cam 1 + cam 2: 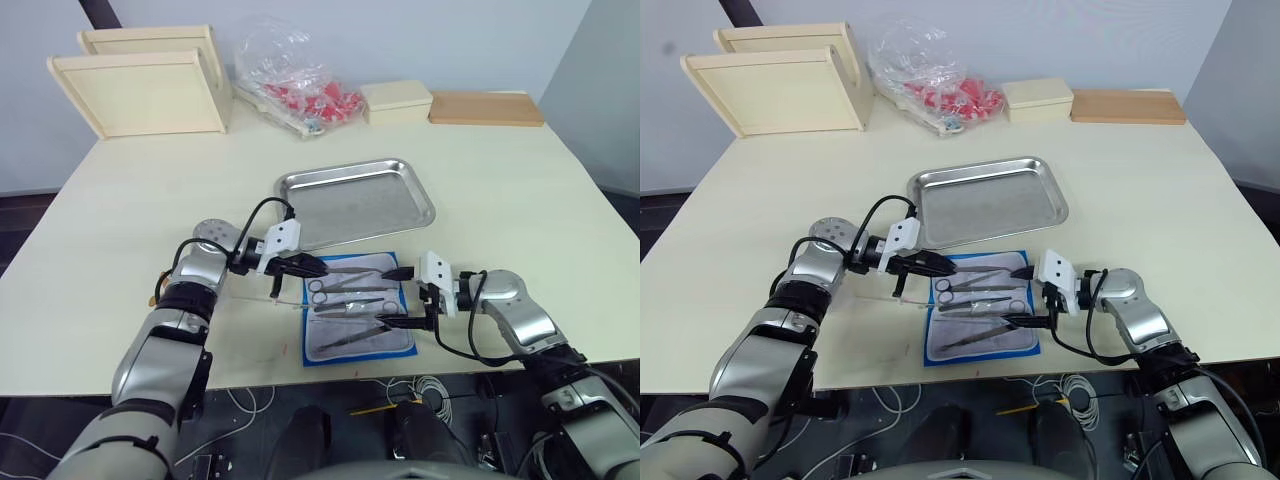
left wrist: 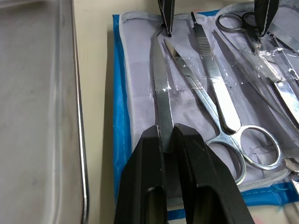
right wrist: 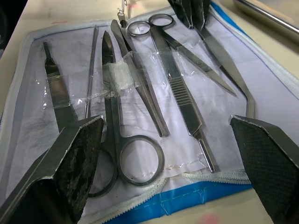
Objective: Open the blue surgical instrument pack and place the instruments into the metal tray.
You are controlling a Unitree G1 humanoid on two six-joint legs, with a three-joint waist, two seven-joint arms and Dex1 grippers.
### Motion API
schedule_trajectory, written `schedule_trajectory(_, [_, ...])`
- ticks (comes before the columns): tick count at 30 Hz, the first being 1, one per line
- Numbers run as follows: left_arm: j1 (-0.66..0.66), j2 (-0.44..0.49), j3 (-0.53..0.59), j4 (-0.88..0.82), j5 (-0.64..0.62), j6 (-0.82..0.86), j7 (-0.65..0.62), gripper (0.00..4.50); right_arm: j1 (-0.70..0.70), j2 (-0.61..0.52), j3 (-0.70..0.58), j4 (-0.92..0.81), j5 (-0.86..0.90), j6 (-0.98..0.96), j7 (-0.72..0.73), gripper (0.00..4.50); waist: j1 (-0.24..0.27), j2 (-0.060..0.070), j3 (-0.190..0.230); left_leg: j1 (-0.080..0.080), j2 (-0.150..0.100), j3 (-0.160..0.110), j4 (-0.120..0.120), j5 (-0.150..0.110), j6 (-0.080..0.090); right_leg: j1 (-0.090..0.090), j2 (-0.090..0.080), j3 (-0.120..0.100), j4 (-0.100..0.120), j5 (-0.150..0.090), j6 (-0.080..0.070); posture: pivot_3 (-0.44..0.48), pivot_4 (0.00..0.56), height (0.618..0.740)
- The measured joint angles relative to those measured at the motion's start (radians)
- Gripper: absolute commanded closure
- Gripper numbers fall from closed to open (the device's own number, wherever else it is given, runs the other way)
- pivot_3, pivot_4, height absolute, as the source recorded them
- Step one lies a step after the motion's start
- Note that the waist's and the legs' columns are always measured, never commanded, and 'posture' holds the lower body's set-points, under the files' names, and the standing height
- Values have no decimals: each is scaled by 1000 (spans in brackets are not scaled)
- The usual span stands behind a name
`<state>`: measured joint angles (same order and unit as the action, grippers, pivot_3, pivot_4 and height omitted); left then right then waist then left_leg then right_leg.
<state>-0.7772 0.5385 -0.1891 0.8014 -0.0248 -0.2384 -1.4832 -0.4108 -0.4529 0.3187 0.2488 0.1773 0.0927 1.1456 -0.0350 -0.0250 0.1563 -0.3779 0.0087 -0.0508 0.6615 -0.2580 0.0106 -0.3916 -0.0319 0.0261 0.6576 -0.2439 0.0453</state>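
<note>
Instruments (image 3: pixel 140 93) lie in the opened blue surgical instrument pack (image 1: pixel 358 310), spread flat on the table (image 1: pixel 520 190) just in front of the metal tray (image 1: pixel 355 202). Our left gripper (image 2: pixel 166 140) has its fingers pinched tight on a slim flat blade (image 2: pixel 161 98) at the pack's tray-side edge. Our right gripper (image 3: pixel 168 154) rests with fingers spread wide on the opposite end, gripping nothing.

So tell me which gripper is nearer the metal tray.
Left. The left gripper sits just below the tray's near rim, fingers shut on an instrument at the pack's top edge. The right gripper, open, is over the pack's right side, farther from the tray.
</note>
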Motion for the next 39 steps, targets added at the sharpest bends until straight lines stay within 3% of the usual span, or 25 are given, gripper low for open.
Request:
schedule_trajectory(13, [67, 104, -27, -280, 21, 247, 26, 4477, -9, -10, 19, -36, -8, 67, -17, 0, -4, -1, -2, 1, 0, -3, 0, 0, 0, 0, 0, 1, 0, 0, 0, 0, 150, 740])
schedule_trajectory(25, [84, 145, -50, -482, 29, 472, 49, 4477, -8, -12, 19, -37, -8, 70, -18, 0, -3, -1, -4, 1, 0, -3, 0, 0, 0, 0, 0, 1, 0, -2, -3, 0, 150, 740])
schedule_trajectory(39, [136, 258, -43, -622, 4, 597, 64, 4477, -8, -11, 22, -38, -8, 70, -21, 0, -4, 0, -4, 1, 1, -3, -2, 0, 0, 0, -1, 1, -1, -3, -3, 0, 150, 740])
